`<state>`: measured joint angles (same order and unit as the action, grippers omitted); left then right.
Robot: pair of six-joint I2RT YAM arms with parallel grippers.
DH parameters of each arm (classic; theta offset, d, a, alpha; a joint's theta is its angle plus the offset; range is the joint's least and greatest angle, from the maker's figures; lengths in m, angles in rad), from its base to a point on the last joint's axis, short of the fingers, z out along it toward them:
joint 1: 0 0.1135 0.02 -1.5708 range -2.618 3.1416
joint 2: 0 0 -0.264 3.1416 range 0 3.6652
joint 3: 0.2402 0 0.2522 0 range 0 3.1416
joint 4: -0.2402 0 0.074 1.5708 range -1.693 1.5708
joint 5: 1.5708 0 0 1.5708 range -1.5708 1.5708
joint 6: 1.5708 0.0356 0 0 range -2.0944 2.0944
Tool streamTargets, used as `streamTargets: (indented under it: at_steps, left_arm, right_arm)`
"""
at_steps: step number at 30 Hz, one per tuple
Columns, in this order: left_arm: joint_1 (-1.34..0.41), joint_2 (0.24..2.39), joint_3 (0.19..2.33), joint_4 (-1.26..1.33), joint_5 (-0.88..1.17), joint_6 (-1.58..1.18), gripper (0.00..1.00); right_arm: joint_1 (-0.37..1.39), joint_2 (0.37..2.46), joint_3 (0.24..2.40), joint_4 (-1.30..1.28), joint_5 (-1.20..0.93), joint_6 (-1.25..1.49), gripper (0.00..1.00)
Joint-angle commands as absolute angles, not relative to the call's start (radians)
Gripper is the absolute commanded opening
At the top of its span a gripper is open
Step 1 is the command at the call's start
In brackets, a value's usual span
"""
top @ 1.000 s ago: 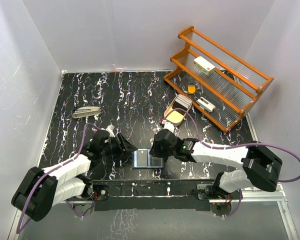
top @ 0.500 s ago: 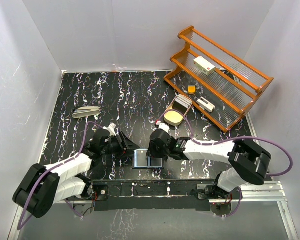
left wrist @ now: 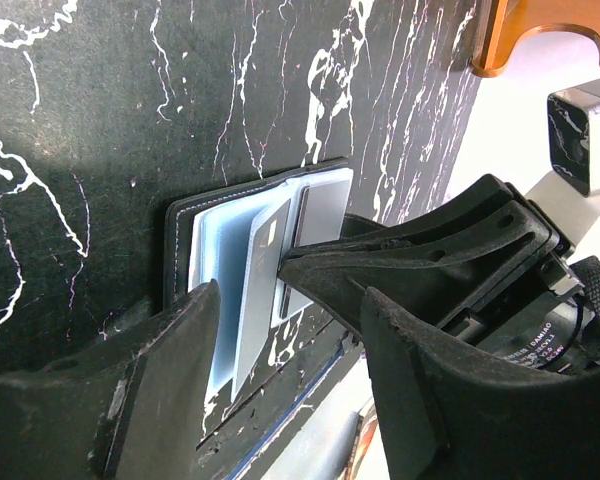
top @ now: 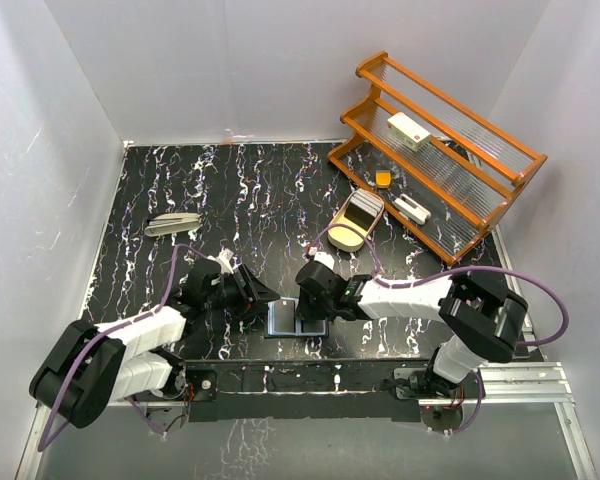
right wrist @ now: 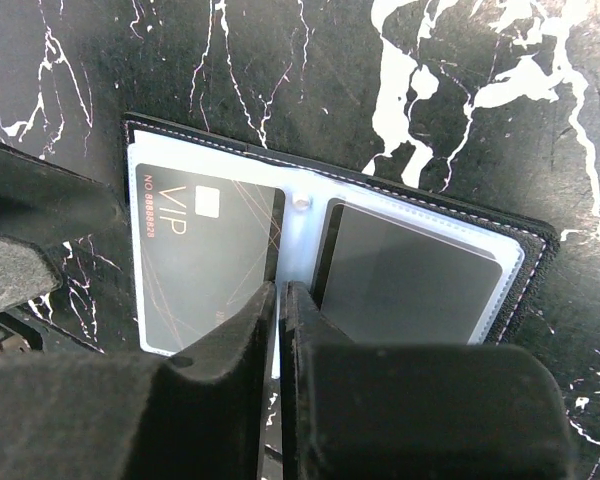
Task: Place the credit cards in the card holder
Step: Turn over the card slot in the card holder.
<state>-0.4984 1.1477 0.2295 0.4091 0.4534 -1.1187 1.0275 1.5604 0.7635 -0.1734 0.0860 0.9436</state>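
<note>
The black card holder (top: 280, 318) lies open and flat near the table's front edge. In the right wrist view its clear sleeves (right wrist: 298, 235) hold a grey "VIP" credit card (right wrist: 205, 260) on the left and a second grey card (right wrist: 410, 275) on the right. My right gripper (right wrist: 281, 290) is shut, tips down on the holder's middle fold, with nothing seen between the jaws. My left gripper (left wrist: 290, 300) is open just left of the holder (left wrist: 185, 250), where the pale card (left wrist: 265, 270) shows. In the top view the left gripper (top: 263, 296) and right gripper (top: 308, 310) flank the holder.
A wooden rack (top: 450, 150) stands at the back right with a white box with a red mark (top: 408, 130) on it. A cream oval-ended tray (top: 352, 220) lies in front of the rack. A grey object (top: 172, 224) lies at the left.
My right gripper has moved left and come down onto the middle of the open holder. My left gripper has edged right, closer to the holder's left side.
</note>
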Motion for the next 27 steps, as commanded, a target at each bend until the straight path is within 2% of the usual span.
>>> streamTargets:
  at_steps: [1, 27]
  left_arm:
    - [-0.492, 1.154, 0.223, 0.433, 0.473, -1.118, 0.57]
    - [-0.492, 1.219, 0.222, 0.559, 0.546, -1.159, 0.54]
  right_arm:
    - [1.034, 1.583, 0.782, -0.159, 0.088, 0.939, 0.04]
    - [1.034, 1.588, 0.767, -0.142, 0.097, 0.934, 0.02]
